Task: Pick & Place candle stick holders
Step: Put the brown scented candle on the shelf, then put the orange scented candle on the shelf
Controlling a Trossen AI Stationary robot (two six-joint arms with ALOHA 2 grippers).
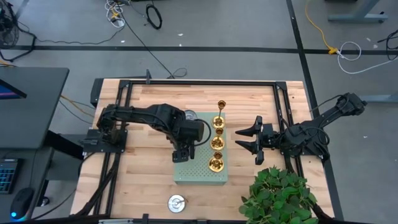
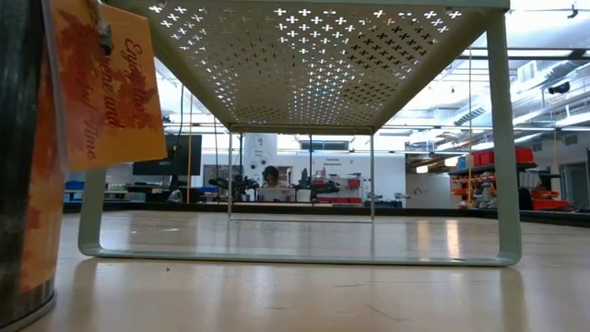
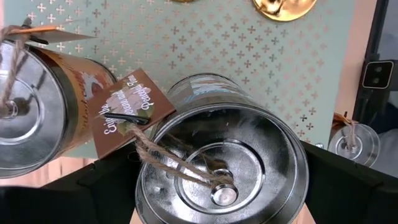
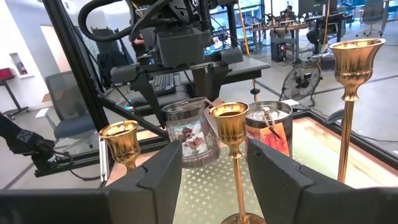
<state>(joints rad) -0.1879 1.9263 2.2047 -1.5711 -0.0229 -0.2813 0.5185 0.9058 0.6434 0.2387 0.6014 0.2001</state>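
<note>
Three gold candle stick holders (image 1: pixel 217 143) stand in a row along the right side of the pale green perforated board (image 1: pixel 200 171), the tall slender one (image 4: pixel 351 62) farthest back. My left gripper (image 1: pixel 182 152) is over the board's left part, shut on a squat silver holder (image 3: pixel 217 168), a lidded tin with a twine loop and a brown tag. A second silver holder (image 1: pixel 189 115) stands just behind the left arm, and a third (image 1: pixel 177 202) stands by the near edge. My right gripper (image 1: pixel 252 140) waits open and level, right of the gold row. My left gripper pinches the silver holder between its two fingers, one on each side of its round wall (image 3: pixel 298 168) just below the lid. The fingers come steeply from above. The holder sits tilted (image 4: pixel 186 134) over the board; whether its bottom touches the board I cannot tell.
A leafy green plant (image 1: pixel 280 196) fills the near right corner. The board stands on thin legs (image 2: pixel 502 138), with open room under it. A black frame (image 1: pixel 205 82) runs around the table. A dark desk (image 1: pixel 31 106) is to the left.
</note>
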